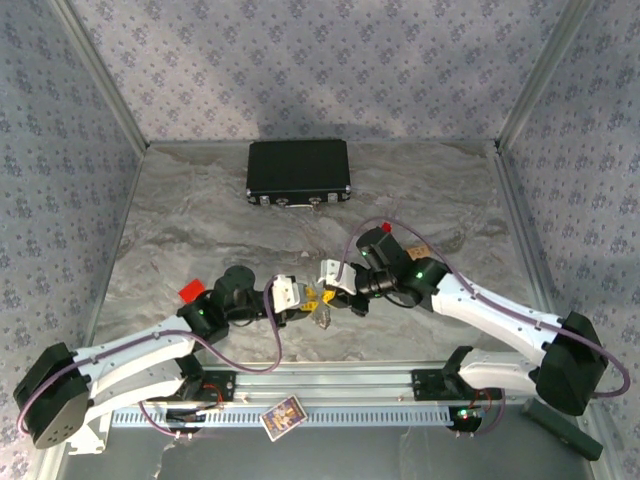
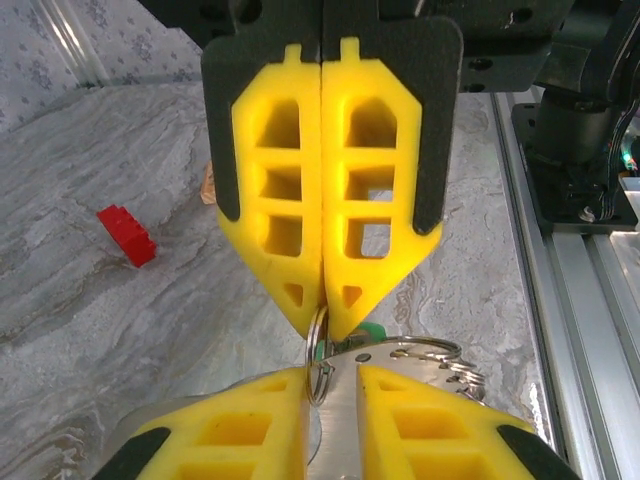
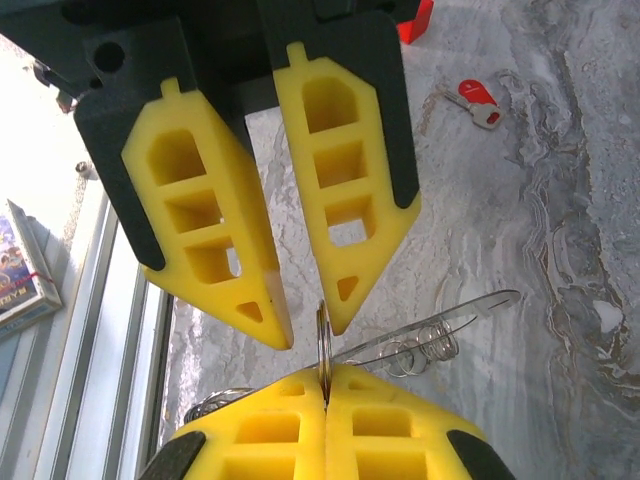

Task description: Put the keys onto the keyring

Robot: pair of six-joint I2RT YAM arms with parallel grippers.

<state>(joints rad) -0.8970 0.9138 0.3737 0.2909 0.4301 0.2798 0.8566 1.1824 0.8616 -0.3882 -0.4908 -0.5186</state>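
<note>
1. The right fingers (image 3: 260, 425) are pressed together on the thin keyring (image 3: 323, 338). The part of the ring between them is hidden.
2. The left fingers (image 2: 235, 430) stand slightly apart with the ring's edge in their gap. Whether they touch it is unclear.
3. A red key (image 3: 479, 96) lies well apart on the surface (image 3: 520, 230).
4. A printed card (image 3: 20, 262) is cut off at the frame edge, and its writing is unreadable.

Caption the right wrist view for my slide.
Right gripper pinches the keyring, facing the slightly open left gripper; a red key lies on the table beyond.
</note>
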